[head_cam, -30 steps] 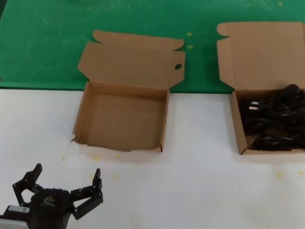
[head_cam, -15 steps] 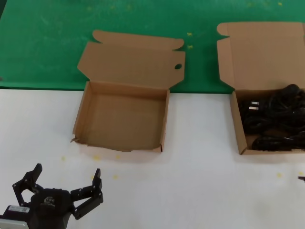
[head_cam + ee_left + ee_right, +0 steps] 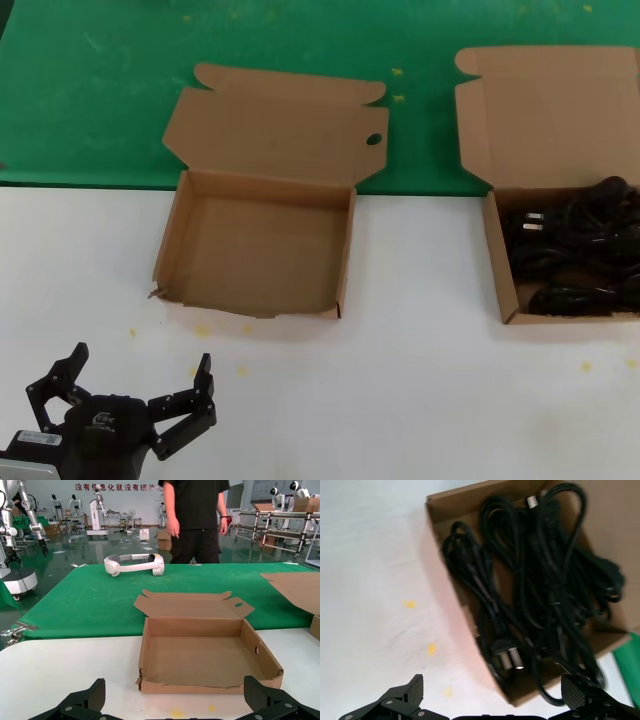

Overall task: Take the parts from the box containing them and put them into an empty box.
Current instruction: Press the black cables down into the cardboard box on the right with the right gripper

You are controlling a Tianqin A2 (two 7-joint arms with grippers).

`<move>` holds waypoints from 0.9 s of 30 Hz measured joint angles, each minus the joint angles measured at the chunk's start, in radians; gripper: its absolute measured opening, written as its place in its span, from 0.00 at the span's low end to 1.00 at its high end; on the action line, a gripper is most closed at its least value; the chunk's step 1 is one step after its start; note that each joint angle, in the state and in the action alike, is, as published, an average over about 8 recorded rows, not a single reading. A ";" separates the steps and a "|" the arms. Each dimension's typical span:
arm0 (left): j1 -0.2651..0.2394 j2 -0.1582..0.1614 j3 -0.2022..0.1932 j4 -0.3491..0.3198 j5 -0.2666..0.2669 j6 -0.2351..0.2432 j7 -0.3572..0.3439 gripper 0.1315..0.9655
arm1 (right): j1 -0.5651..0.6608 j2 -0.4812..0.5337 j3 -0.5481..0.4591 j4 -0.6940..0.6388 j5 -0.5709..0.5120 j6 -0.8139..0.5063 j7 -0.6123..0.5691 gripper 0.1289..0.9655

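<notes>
Left gripper [image 3: 135, 385] low over the white table [image 3: 420, 330], fingers [image 3: 203, 385] spread wide apart, nothing between them. Ahead of the fingertips and well apart from them sits the empty box [image 3: 190, 225]: shallow brown cardboard, ragged low front edge facing the gripper, lid flap with a small round hole folded back onto the green cloth [image 3: 100, 90]. Left wrist view shows the same box [image 3: 145, 645] framed between the two fingertips, interior bare.

Right gripper [image 3: 492, 692] out of the head view; its wrist view shows both fingers [image 3: 402, 695] splayed apart, holding nothing, hovering above the near corner of the box containing the parts [image 3: 437, 507]. One fingertip over bare table beside the box wall, the other just outside the box's edge.

The parts [image 3: 540, 580], black cords in a loose tangle, lie inside that box, two plug ends pointing toward the fingers. Head view places this box [image 3: 500, 270] well apart from the empty one, cords [image 3: 575, 250] heaped in it, plain lid flap laid back.
</notes>
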 joint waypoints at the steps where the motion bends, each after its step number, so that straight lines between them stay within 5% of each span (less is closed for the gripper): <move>1: 0.000 0.000 0.000 0.000 0.000 0.000 0.000 1.00 | -0.001 -0.002 0.018 0.006 -0.018 -0.009 0.009 1.00; 27: 0.000 0.000 0.000 0.000 0.000 0.000 0.000 1.00 | 0.000 -0.153 0.305 -0.085 -0.201 -0.139 -0.025 1.00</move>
